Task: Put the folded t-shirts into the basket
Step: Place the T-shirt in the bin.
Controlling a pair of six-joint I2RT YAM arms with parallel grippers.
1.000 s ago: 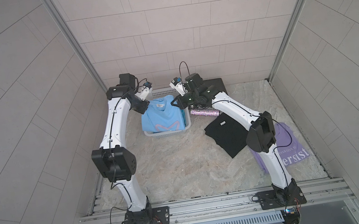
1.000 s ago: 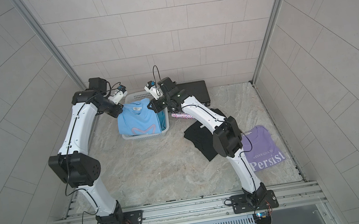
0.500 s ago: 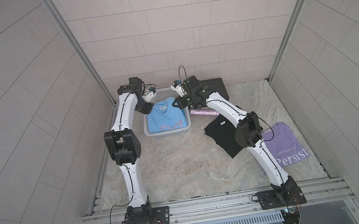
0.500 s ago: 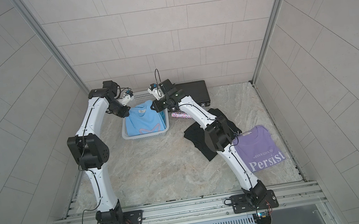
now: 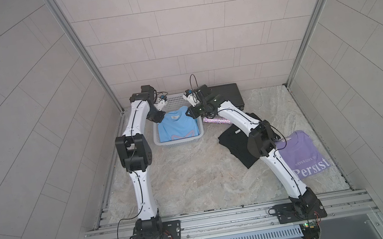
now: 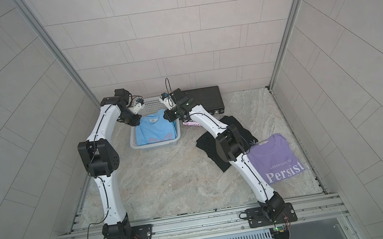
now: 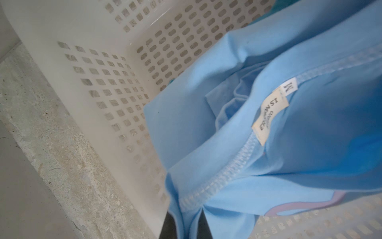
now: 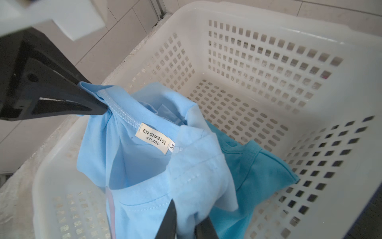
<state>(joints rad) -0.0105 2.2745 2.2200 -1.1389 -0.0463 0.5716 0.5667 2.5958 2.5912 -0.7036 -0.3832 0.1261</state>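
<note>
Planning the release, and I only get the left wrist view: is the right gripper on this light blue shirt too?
Observer: The right gripper has its fingers either side of a fold of the light blue shirt; whether they clamp it, I cannot tell.
Operator: How many shirts lie outside the basket?
Observer: Two: the black shirt and the lavender shirt, both on the table.
Operator: Anything beside the basket?
Observer: A small glittery thing lies on the table close beside it, on the black shirt's side.
</note>
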